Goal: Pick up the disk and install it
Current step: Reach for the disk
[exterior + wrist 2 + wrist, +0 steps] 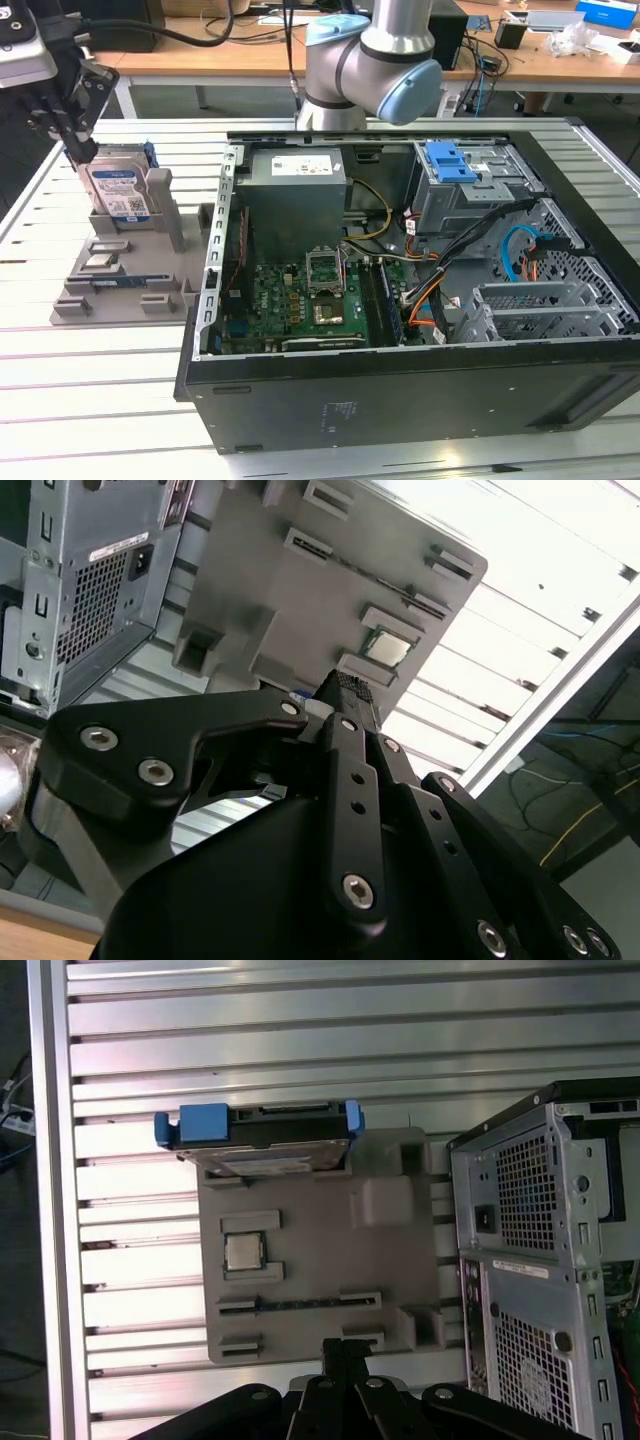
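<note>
The disk (108, 182), its white-and-blue label (124, 203) unreadable from here, stands on edge in a grey holder (125, 285) just below the gripper (80, 150). The gripper's fingers (335, 1360) seem pressed together, holding nothing; the open computer case (400, 400) sits well apart from it.

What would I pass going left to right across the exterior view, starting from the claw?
The claw → disk → power-supply box → blue bracket → blue cable.

One disk (120, 190); one grey fixture (130, 285); one processor chip (243, 1252); one computer case (400, 400); one power-supply box (297, 190); one blue bracket (447, 162).
</note>
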Robot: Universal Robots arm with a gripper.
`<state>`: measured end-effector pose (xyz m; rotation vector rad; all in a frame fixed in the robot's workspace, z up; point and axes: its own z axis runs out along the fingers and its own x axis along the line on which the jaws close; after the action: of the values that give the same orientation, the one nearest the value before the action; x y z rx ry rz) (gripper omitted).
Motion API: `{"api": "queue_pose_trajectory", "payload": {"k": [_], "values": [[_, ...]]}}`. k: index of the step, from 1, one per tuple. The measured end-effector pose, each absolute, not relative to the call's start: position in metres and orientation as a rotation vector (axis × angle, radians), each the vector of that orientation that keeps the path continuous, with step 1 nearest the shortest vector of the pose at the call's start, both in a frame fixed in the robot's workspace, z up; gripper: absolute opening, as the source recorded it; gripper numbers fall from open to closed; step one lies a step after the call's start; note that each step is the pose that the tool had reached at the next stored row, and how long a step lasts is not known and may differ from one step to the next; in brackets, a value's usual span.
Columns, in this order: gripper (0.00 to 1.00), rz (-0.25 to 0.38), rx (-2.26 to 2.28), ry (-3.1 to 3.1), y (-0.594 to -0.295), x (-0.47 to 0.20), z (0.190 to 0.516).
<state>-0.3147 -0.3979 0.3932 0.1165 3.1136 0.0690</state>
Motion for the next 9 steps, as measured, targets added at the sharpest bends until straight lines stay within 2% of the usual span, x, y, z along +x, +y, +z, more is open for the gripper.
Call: {"api": "queue_pose_trajectory", "payload": {"k": [9], "values": [[0.11,0.068,0.117,3.114,-0.374,-0.329,0.393]]}}
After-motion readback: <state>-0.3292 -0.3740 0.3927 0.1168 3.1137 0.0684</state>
